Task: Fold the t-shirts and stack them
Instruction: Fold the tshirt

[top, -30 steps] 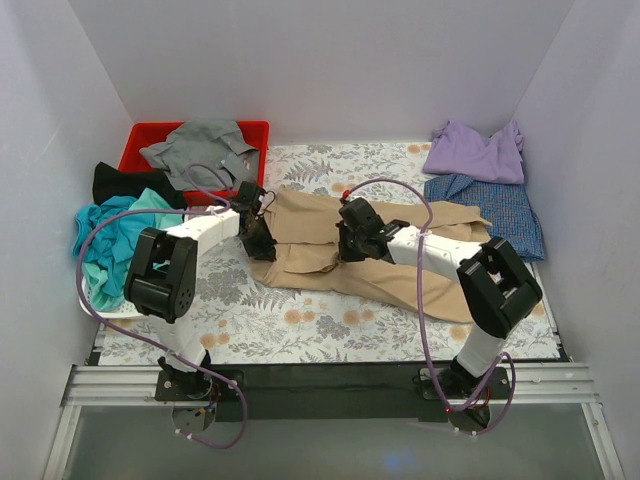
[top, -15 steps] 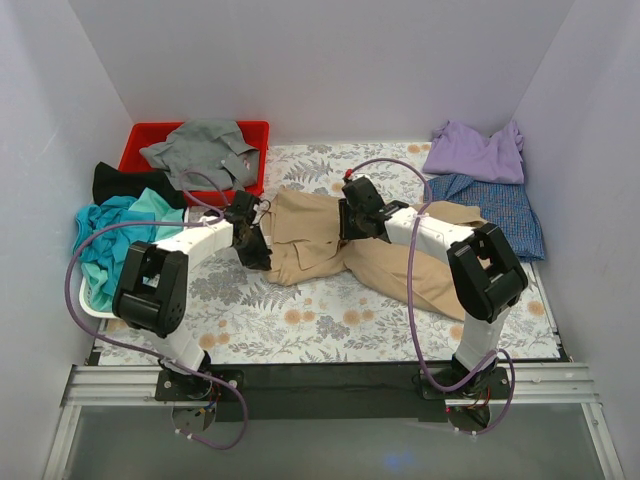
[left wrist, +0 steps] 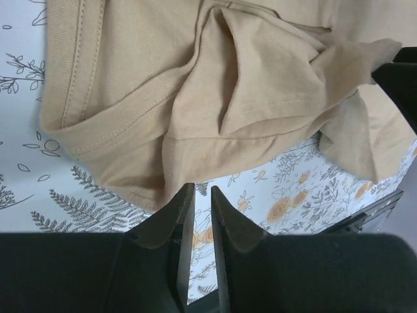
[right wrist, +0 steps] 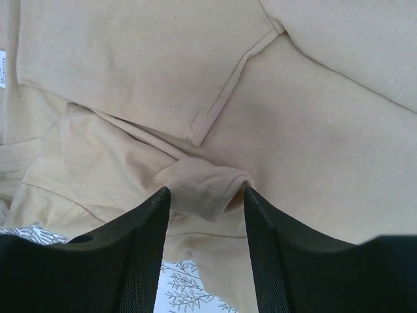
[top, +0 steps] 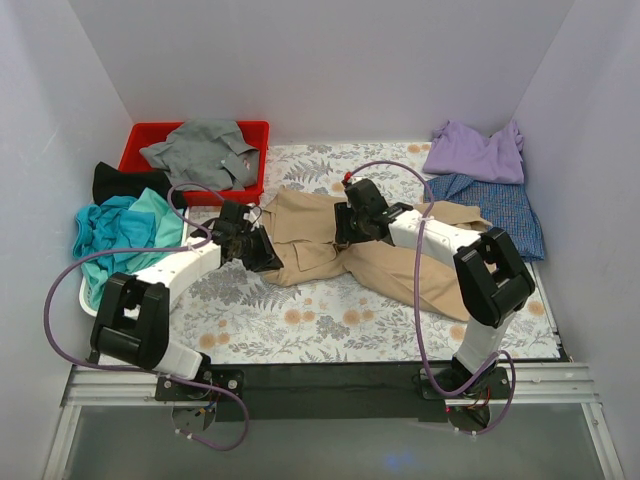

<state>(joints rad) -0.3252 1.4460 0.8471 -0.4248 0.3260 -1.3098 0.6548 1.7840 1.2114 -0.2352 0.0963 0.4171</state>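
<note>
The tan-beige t-shirt [top: 400,265] lies rumpled across the middle of the floral cloth, with its left part bunched in folds [left wrist: 228,98]. My left gripper [top: 262,250] is at the shirt's left edge. Its jaws [left wrist: 202,189] stand a narrow slit apart, just off the hem, with only tablecloth showing between them. My right gripper [top: 345,228] hovers over the shirt's upper middle. It is open [right wrist: 207,190], its fingers on either side of a raised fold of hem without pinching it. Lavender [top: 475,152] and blue-checked [top: 495,208] t-shirts lie at the back right.
A grey shirt [top: 200,145] is draped over the red bin [top: 255,127] at the back left. A black shirt [top: 125,182] and a teal one [top: 120,235] are heaped at the left over a white basket [top: 88,300]. White walls close in three sides.
The right gripper went from shut to open and moved back toward the shirt's upper middle. The left arm rose and swung leftward, and its jaws parted slightly off the hem.
</note>
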